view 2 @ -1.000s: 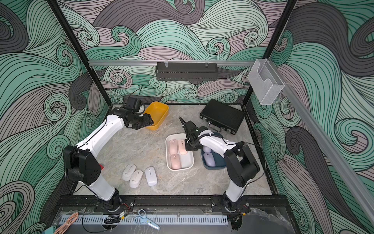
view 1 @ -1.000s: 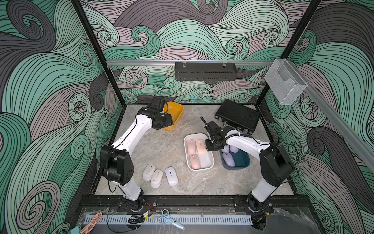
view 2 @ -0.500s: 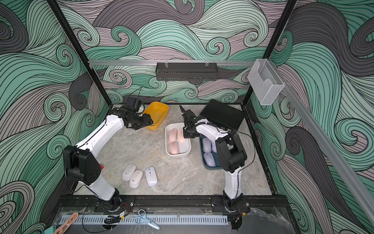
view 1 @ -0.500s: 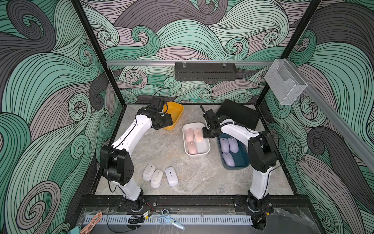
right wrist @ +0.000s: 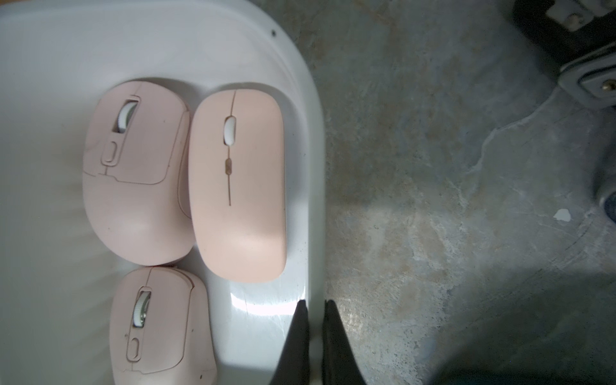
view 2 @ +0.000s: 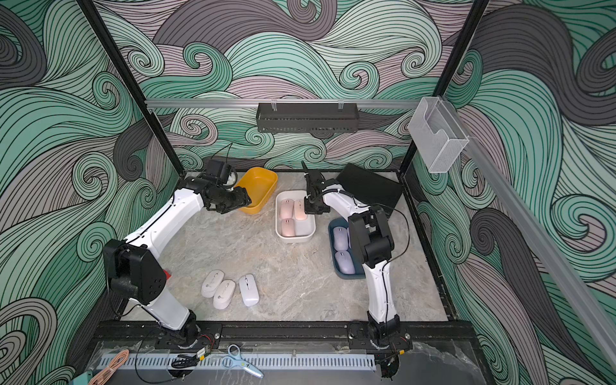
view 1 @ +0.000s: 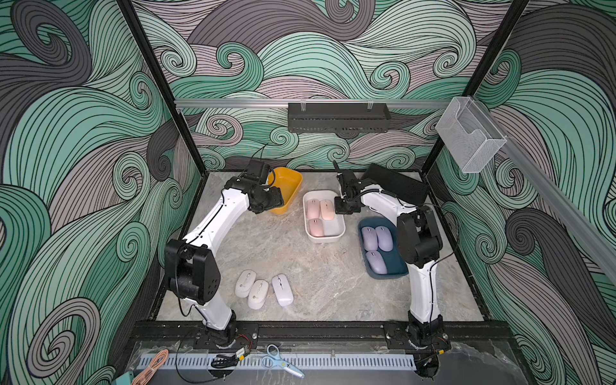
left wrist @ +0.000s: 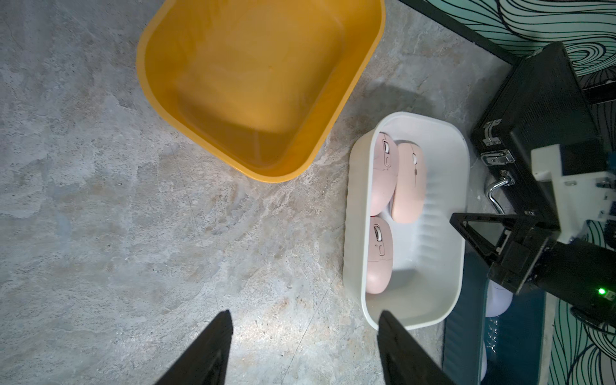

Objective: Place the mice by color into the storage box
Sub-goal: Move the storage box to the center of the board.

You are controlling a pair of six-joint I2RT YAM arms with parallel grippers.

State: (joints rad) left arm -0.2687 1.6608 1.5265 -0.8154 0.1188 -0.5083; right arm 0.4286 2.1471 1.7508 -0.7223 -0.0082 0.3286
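A pale marbled surface (view 1: 300, 260) fills the floor of a booth with swirling green walls, and two white robot arms reach in from its near edge. A black case (view 1: 396, 183) lies at the back right. Three open bins sit on the surface: a yellow bin (view 1: 288, 185) at the back left, empty; a white bin (view 1: 333, 228) just right of it; and a blue bin (view 1: 396, 263) further right and nearer. Three pink mice (view 1: 313, 209) lie in the white bin, two side by side and one below them. Three lavender mice (view 1: 369, 238) lie in the blue bin in the same pattern. Three off-white mice (view 1: 258, 293) sit loose in a row on the surface near the front left, well apart from every bin. So two colours look sorted and the third is not yet started; the empty yellow bin seems meant for it. The left claw (left wrist: 304, 315) hovers beside the yellow bin, spread wide and holding nothing. The right claw (right wrist: 315, 302) is pinched tight on the white bin's side wall, one finger inside and one outside.
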